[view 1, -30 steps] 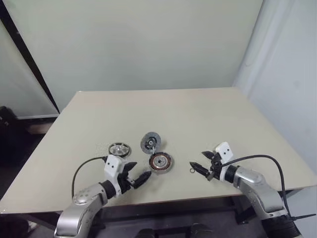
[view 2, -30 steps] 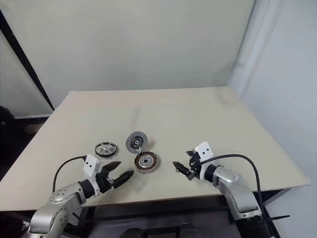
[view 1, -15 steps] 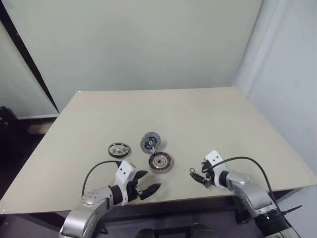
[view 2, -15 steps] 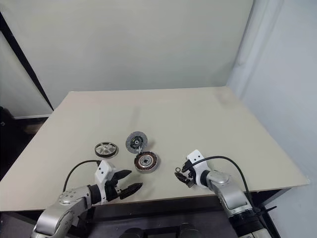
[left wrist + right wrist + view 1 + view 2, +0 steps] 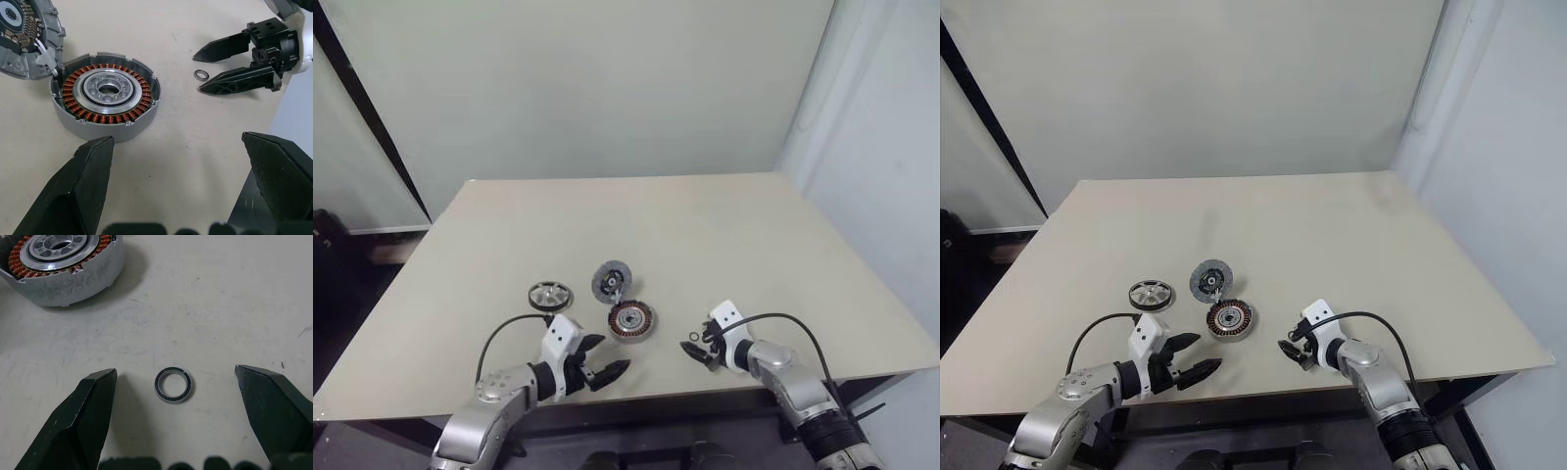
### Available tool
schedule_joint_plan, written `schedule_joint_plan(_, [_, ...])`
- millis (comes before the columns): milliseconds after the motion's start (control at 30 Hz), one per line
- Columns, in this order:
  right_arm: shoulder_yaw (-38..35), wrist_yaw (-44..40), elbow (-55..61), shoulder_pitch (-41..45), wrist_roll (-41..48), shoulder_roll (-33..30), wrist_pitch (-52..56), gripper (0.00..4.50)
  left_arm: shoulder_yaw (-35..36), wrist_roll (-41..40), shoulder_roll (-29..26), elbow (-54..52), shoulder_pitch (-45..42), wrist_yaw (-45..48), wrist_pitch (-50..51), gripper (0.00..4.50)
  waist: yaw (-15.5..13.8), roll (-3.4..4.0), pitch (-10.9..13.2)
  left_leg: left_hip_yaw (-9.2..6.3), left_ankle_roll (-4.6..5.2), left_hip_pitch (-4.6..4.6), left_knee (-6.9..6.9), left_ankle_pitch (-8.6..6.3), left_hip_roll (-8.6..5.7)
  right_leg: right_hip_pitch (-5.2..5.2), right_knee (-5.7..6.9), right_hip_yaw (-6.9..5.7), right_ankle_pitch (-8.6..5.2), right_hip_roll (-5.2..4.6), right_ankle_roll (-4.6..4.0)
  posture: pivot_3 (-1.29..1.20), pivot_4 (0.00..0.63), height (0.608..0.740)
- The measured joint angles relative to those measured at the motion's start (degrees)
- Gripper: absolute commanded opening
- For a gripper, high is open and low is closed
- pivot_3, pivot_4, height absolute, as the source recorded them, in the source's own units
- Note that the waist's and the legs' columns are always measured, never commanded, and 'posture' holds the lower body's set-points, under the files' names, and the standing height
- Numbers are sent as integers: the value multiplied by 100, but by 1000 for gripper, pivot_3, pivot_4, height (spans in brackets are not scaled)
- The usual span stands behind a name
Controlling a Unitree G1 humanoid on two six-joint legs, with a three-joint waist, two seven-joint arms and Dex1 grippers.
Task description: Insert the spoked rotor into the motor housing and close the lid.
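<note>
The motor housing lies on the tabletop between both wide-open jaws — judged rigid, heavy; copper windings are best avoided — the outer rim is gripped instead.

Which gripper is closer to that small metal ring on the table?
Right. The right gripper has its open fingers either side of the small ring; the left gripper sits farther off, beyond the copper-wound part.
</note>
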State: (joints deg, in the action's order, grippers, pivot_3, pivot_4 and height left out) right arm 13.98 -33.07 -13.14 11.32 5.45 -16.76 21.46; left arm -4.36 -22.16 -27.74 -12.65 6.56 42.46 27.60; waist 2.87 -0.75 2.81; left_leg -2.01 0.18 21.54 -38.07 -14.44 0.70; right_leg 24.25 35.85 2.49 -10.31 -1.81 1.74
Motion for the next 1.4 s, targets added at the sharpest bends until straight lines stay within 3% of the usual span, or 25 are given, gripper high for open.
schedule_joint_plan(333, [0, -60, 159, -78, -5, -20, 116, 4234, -24, 70, 7, 124, -10, 8, -22, 4487, 0, 1, 0, 0, 0, 0, 1, 0, 0, 0, 0, 0, 0, 0, 0, 0, 0, 740])
schedule_joint_plan(500, [0, -59, 167, -84, -11, -10, 130, 2672, -24, 88, 7, 183, -20, 21, -40, 4500, 1, 1, 0, 0, 0, 0, 1, 0, 0, 0, 0, 0, 0, 0, 0, 0, 0, 740])
schedule_joint_plan(667, [3, -56, 167, -85, -77, 4, 131, 806, -22, 88, 6, 204, -32, 56, -89, 4500, 0, 1, 0, 0, 0, 0, 1, 0, 0, 1, 0, 0, 0, 0, 0, 0, 0, 740])
schedule_joint_plan(700, [4, -58, 167, -85, -90, 10, 131, 721, -21, 89, 6, 205, -32, 58, -93, 4500, 0, 1, 0, 0, 0, 0, 1, 0, 0, 1, 0, 0, 0, 0, 0, 0, 0, 740])
schedule_joint_plan(1000, [-3, -83, 482, -19, -90, 20, 381, 722, 401, -60, 65, 296, -45, -27, -76, 4500, 2, 2, 0, 1, 0, 0, 0, 0, 2, 3, 1, -1, 0, 0, 0, 0, 0, 740])
schedule_joint_plan(1400, [220, -301, 332, 1390, 1, 688, 788, 722, 810, -153, -78, 417, -115, 5, -18, 4500, 2, 2, -1, -4, 0, 2, 9, 0, 2, 4, 0, -2, 1, 4, 0, 0, 0, 740])
